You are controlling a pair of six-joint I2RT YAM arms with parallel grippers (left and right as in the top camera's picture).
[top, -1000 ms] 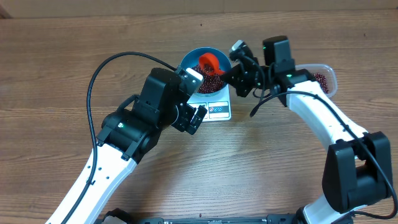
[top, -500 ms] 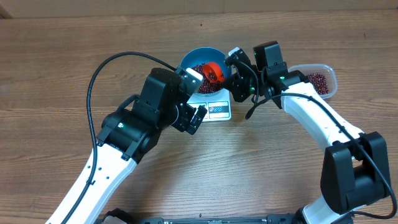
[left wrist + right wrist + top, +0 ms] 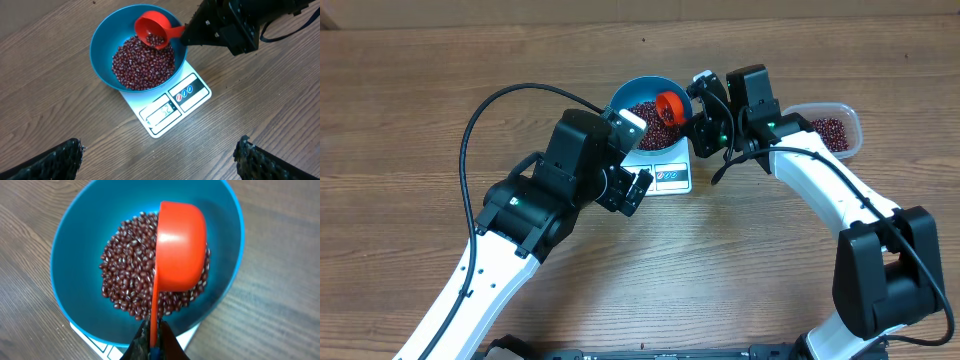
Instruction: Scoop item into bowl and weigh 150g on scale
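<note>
The blue bowl [image 3: 628,94] [image 3: 102,52] [image 3: 75,245] stands on the white scale [image 3: 672,177] [image 3: 172,107] [image 3: 92,340] and holds a heap of dark red-brown beans [image 3: 142,62] [image 3: 125,275] [image 3: 645,112]. My right gripper [image 3: 154,332] [image 3: 698,112] is shut on the handle of a red scoop [image 3: 180,250] [image 3: 152,30] [image 3: 671,105]. The scoop is tipped on its side over the bowl, a few beans still inside it. My left gripper [image 3: 159,157] hangs open over bare table in front of the scale, with nothing between its fingers [image 3: 55,160].
A clear plastic container [image 3: 835,130] with more beans [image 3: 832,132] sits at the right, behind the right arm. The left arm's body [image 3: 570,180] and black cable [image 3: 480,120] lie left of the scale. The scale's display [image 3: 162,111] faces the left gripper.
The right gripper has lowered the scoop a little over the bowl and rolled it onto its side, tipping beans out. The left arm has not moved.
</note>
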